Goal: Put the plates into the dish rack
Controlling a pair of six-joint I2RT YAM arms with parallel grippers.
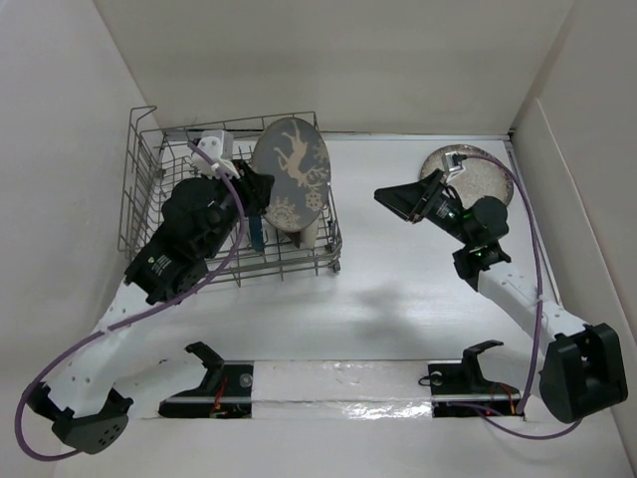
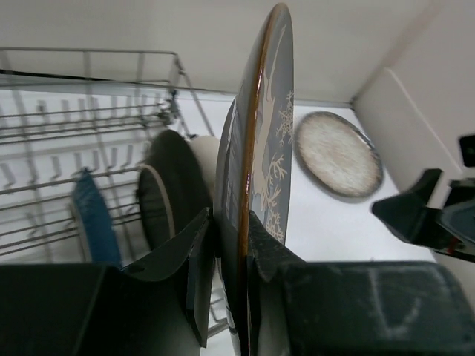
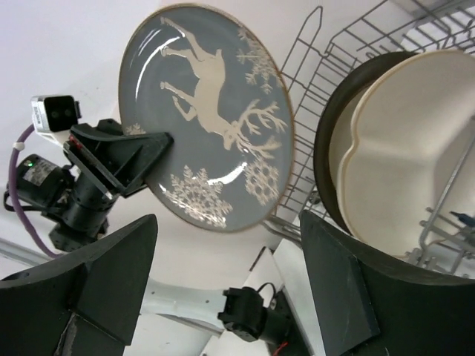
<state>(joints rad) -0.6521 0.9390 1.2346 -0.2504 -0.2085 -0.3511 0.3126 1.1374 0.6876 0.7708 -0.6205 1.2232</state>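
Fingers (image 2: pixel 197 267) of the left gripper (image 2: pixel 231 259) were clamped on the rim of the deer plate (image 2: pixel 260 148), one pad on each face, with no gap visible in the left wrist view. The plate was held on edge, roughly upright, with its decorated face toward the right side of the table (image 1: pixel 398 299). In the top view it stood over the right end of the dish rack (image 1: pixel 139 189), toward the far right corner. Whether its lower edge touched the wires or tines could not be told from any view.

Right gripper (image 3: pixel 228 222): fingers (image 3: pixel 111 289) were spread wide, nothing between them. It hung above the table, well apart from the rack, and pointed leftward at the decorated face of the deer plate.

Two plates were already in the rack, standing on edge between tines at its right end: the cream three-sectioned plate (image 3: pixel 415 156), and just behind it the dark-rimmed plate (image 3: pixel 330 141). They stood close together; whether they touched could not be resolved. A blue item (image 2: pixel 93 219) also stood upright among the tines, left of these two in the left wrist view.

The speckled plate (image 1: pixel 483 174) lay flat on the table near the far right corner, well apart from the rack and just beyond the right gripper. Neither arm gripped it.
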